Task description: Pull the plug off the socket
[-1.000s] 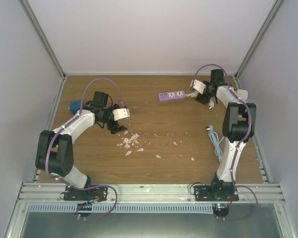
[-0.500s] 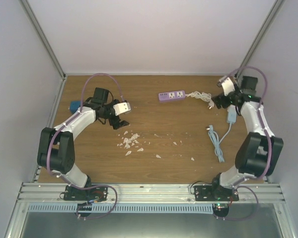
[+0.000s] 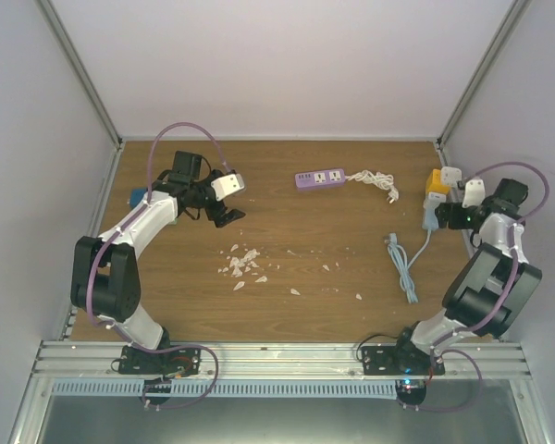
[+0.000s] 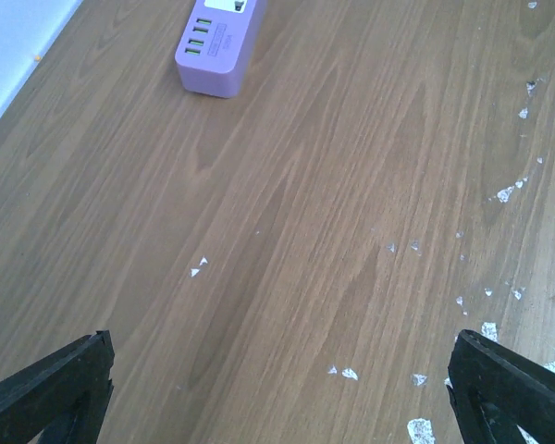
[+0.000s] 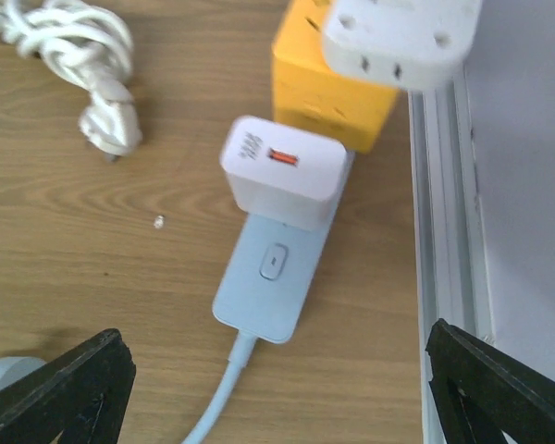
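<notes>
Right wrist view: the right gripper [image 5: 276, 338] has its 2 fingers [image 5: 69, 388] spread wide, 1 at each lower corner, and they clamp nothing. Straight ahead of it, centred between the fingers, lies the pale blue socket [image 5: 276, 268], a flat strip with 1 button on its top face. Its cable [image 5: 217, 407] runs back toward the gripper. The white plug [image 5: 282, 171], a blocky charger with an orange port, sits seated on the socket's far end, beyond the fingertips and untouched by them. Past the plug and slightly to the right, a yellow cube [image 5: 328, 97] sits right against the socket's far end, with a white adapter [image 5: 402, 32] on top of it. Ahead and to the left, a coiled white cord [image 5: 69, 51] lies on the wooden table [image 5: 102, 240], apart from the socket.

In the left wrist view the left gripper [image 4: 282, 347] is likewise parted, its 2 fingers [image 4: 51, 393] wide over bare wood with nothing between them. Well ahead of it and to the left lies a purple power strip [image 4: 220, 46]. Small white scraps [image 4: 504, 194] dot the wood ahead and to the right.

In the top external view the left gripper is well apart from the plug and socket, which lie on the far side of the purple power strip from it. The right gripper hangs just beside them at the table's right edge
</notes>
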{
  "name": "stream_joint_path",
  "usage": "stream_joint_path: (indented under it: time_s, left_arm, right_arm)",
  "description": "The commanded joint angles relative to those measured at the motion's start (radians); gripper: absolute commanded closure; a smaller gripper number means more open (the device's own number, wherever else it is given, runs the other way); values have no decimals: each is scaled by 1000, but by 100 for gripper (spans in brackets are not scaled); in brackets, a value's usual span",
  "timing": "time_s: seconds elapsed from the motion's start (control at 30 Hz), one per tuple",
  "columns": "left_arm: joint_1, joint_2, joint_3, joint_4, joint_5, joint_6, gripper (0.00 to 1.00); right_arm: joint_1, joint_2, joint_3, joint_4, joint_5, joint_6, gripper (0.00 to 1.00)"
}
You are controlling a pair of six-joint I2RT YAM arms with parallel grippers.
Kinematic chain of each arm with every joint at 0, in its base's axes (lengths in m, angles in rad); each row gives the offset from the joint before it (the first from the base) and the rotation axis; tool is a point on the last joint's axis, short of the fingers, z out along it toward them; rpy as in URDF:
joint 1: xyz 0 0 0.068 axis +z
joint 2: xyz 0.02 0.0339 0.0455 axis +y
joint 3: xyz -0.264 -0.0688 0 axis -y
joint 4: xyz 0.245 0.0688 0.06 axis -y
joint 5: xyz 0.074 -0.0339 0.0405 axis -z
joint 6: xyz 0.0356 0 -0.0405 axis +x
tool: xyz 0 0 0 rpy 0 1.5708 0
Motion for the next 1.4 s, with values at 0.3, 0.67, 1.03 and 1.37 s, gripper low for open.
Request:
stream_joint_path:
  time_s: [0.3, 0.67, 1.03, 1.37]
  left_arm:
    - [5, -5, -21, 77, 22, -71, 2]
    - [8, -8, -33, 79, 11, -69, 2]
    - [17, -17, -28, 69, 6, -63, 1]
    - [22, -22, -27, 65, 6, -64, 1]
  right_arm:
    - [-19, 179, 7, 91, 24, 102, 15]
    - [48, 253, 9, 153, 79, 114, 19]
    - [79, 320, 10, 179, 106, 127, 30]
    - [65, 318, 14, 163, 126, 90, 52]
